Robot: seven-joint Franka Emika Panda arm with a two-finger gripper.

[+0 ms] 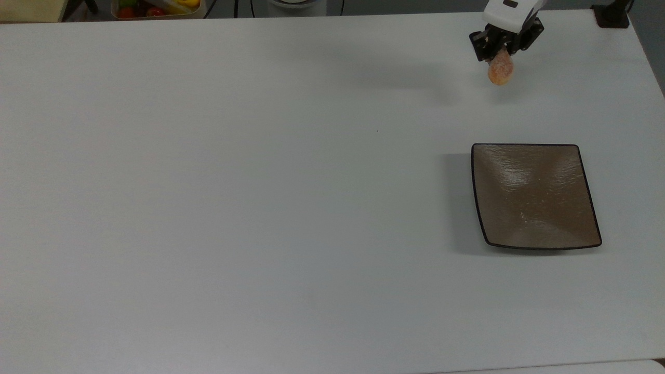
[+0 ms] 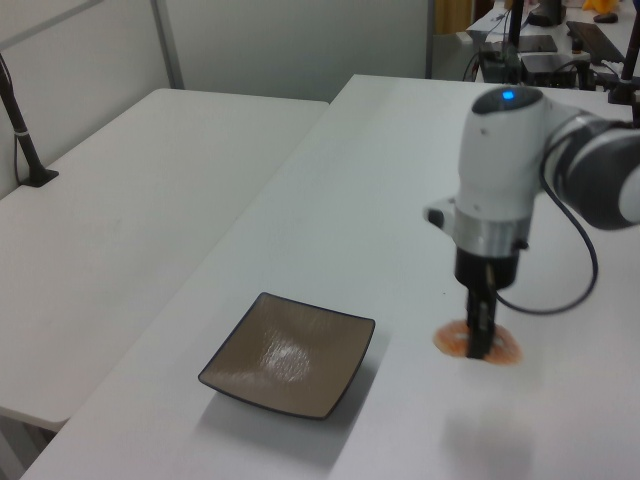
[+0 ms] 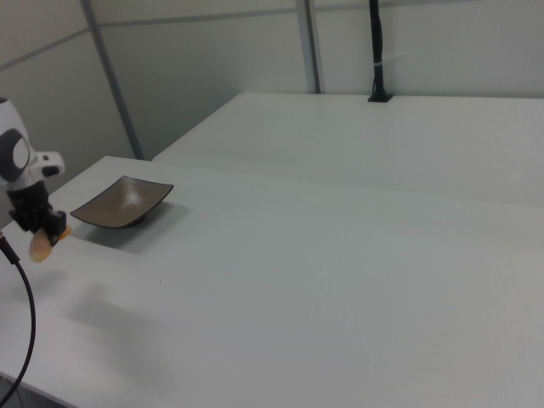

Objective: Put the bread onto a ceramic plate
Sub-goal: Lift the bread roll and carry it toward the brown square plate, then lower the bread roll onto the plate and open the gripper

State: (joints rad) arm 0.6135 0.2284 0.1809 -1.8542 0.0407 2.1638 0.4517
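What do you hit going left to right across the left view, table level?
Black post at the far left edge, then the ceramic plate, then the bread held clear of the table in the jaws of the gripper.

Orange bun (image 1: 500, 71) dusted white; glossy brown plate (image 1: 535, 196) with thin dark rim; white table (image 1: 260, 182); white arm (image 2: 505, 160) bore black gripper (image 1: 501, 49).

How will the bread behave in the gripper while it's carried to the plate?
The bread hangs from the gripper by its middle, so it's probably light but may swing or slip. Its sugary coating likely sheds crumbs. It looks soft, so pinching may dent it.
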